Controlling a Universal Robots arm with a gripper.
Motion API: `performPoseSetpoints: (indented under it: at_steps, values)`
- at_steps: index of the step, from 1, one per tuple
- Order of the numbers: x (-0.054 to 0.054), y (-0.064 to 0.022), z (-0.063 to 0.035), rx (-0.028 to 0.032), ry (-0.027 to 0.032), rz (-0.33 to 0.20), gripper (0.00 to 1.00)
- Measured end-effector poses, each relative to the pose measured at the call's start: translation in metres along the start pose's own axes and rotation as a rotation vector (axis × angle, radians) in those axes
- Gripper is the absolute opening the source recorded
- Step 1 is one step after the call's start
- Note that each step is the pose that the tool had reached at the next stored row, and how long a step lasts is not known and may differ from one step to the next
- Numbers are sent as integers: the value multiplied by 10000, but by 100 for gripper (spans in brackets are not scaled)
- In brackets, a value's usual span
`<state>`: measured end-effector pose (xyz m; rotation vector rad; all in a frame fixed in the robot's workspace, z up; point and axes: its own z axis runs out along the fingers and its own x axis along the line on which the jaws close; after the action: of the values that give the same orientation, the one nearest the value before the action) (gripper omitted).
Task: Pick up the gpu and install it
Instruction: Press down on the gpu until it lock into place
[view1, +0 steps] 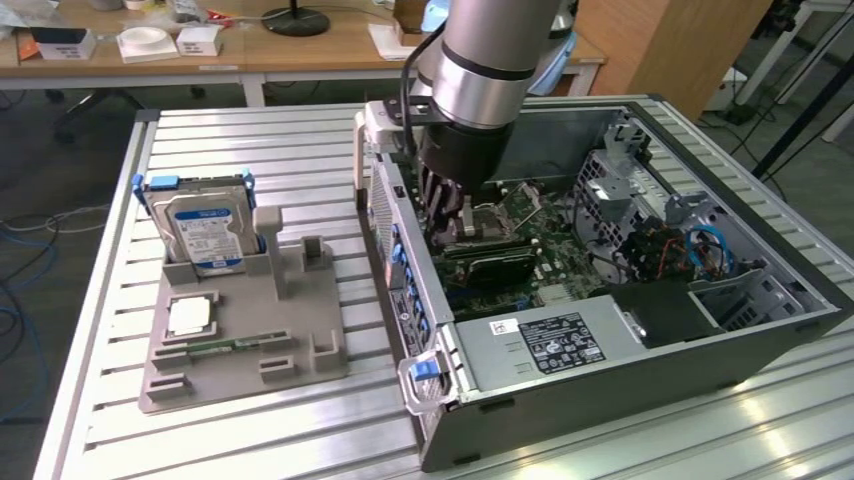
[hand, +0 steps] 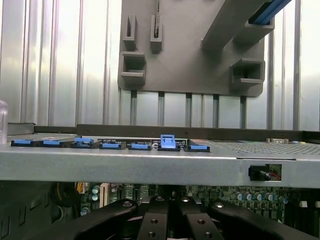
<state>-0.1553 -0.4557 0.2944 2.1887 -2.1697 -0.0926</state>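
The tool (view1: 451, 222) hangs inside the open computer case (view1: 767, 335), which lies on its side on the ribbed metal tabletop (view1: 267, 435). It is low over the motherboard (view1: 554, 250), near the case wall on the exterior view's left. Its dark fingers (hand: 152, 220) are drawn together, clenched. The gpu (view1: 497, 262) shows as a dark flat card to the right of the fingertips and nearer the camera on the exterior view, down against the board. Whether the fingers actually pinch it cannot be told, since the arm hides any contact. The power supply (view1: 554, 340) with its white label sits in the case's near corner. In the wrist view, a row of blue latches (hand: 167, 142) runs along the case's edge. Beside the case, on the exterior view's left, rests a grey fixture (view1: 247, 370). A hard drive (view1: 203, 232) stands upright in it and a small green memory stick (view1: 220, 345) stands on edge in a slot nearer the front.
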Motion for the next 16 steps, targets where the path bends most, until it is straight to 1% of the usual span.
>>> performPoseSetpoints:
  at_steps: [5,8,10,11,14,16]
  values:
    - [-9,-4,2,4,-145,-11,11]
    - [-31,-6,1,4,-193,-16,11]
    - [-54,-7,0,3,-254,-22,11]
    - [-54,-7,1,5,-270,-24,11]
    - [-54,-6,1,3,-271,-23,11]
    - [-55,-4,1,-33,-271,-22,11]
